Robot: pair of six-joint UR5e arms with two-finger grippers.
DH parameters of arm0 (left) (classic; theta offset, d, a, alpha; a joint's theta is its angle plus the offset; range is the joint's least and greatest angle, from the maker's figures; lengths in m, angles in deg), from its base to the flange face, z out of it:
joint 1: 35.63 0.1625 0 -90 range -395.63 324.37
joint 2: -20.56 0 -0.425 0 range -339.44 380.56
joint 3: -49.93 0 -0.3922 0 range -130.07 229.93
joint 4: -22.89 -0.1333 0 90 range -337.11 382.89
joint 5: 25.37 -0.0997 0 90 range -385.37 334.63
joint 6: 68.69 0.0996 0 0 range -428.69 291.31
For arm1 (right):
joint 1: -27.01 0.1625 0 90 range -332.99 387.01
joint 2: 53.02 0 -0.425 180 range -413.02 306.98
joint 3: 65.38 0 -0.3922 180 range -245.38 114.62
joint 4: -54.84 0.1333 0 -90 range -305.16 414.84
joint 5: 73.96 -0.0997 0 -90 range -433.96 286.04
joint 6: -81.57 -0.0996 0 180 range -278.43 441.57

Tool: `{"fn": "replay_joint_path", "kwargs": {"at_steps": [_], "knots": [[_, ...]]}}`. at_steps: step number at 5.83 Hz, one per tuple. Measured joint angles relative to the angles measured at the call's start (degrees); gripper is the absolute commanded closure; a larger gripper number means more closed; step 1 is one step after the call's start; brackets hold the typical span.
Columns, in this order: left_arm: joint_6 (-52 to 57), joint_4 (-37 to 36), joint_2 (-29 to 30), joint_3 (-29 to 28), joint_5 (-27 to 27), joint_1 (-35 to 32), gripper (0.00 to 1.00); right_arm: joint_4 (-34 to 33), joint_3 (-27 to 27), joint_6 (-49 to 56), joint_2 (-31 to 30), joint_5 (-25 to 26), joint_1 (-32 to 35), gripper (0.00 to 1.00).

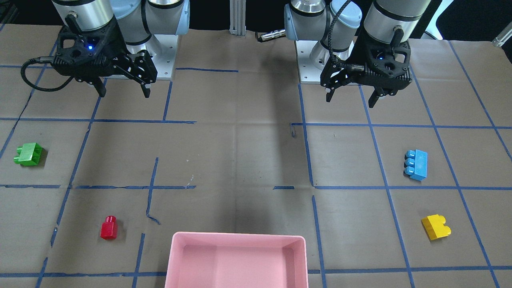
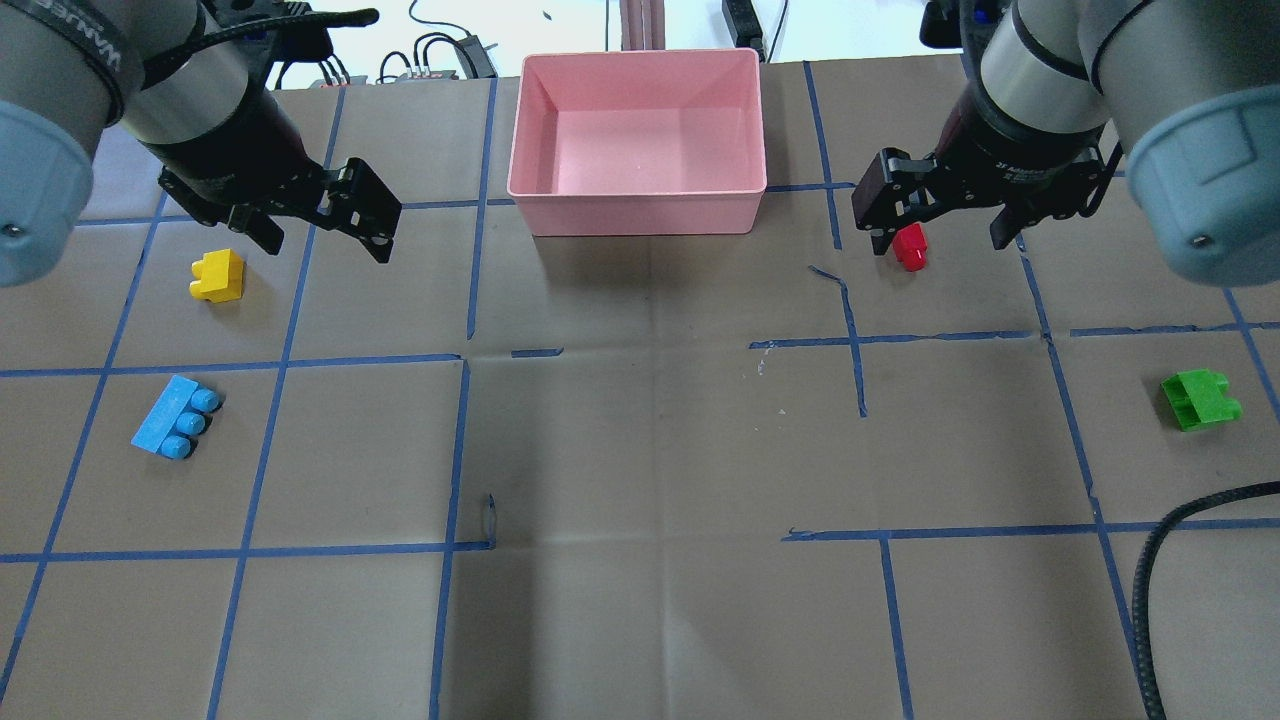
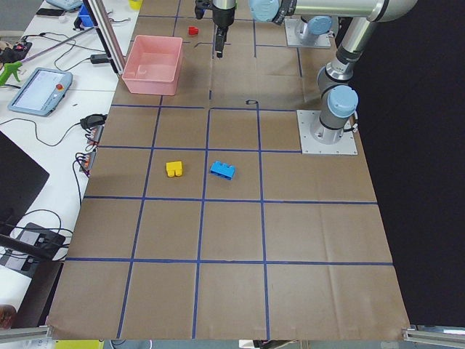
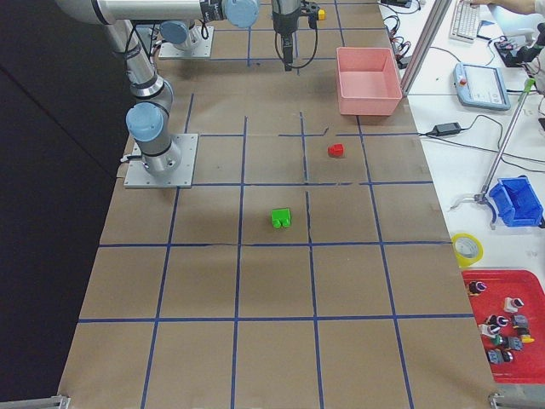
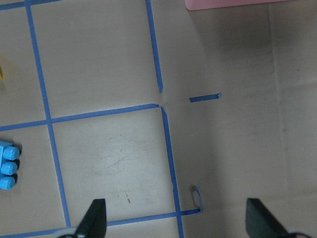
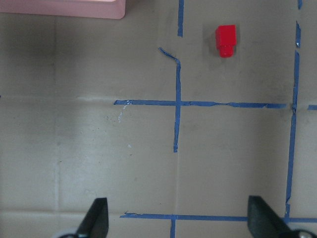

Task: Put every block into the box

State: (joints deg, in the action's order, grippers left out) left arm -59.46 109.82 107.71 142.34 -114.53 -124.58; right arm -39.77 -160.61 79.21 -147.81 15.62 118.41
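Nearest, at the left of the brown table (image 2: 650, 450): light blue block (image 2: 172, 422), tipped on its side, long axis running near to far with a slight skew, three studs facing the table's middle. Level with it near the right edge: green block (image 2: 1200, 400), also on its side.

Above the near half, well off the surface: left gripper (image 2: 322, 238) and right gripper (image 2: 940, 240), both spread wide, both empty, fingers (image 5: 96, 218) pointing down and set apart left to right.

From the left wrist, light blue block left of the fingers and a little ahead. Yellow block (image 2: 217, 276) farther on, about as far left.

From the right wrist, red block (image 2: 910, 248) ahead and slightly right, stud toward the robot. Green block outside that view, well off to the right.

Farthest, at the middle of the far edge: pink box (image 2: 637, 210), empty, all four blocks on the table well apart from it.

Likely pairing: left gripper for light blue and yellow, right gripper for red and green. Left-to-right finger spread apparently suited to closing across the light blue block's short way, stud tips to base.
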Motion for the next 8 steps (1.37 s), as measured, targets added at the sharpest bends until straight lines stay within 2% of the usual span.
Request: {"fn": "replay_joint_path", "kwargs": {"at_steps": [8], "knots": [[0.18, -0.18, -0.18, 0.13, -0.28, 0.14, 0.0, 0.83, 0.32, -2.83, 0.64, -0.01, 0.01, 0.0]]}}
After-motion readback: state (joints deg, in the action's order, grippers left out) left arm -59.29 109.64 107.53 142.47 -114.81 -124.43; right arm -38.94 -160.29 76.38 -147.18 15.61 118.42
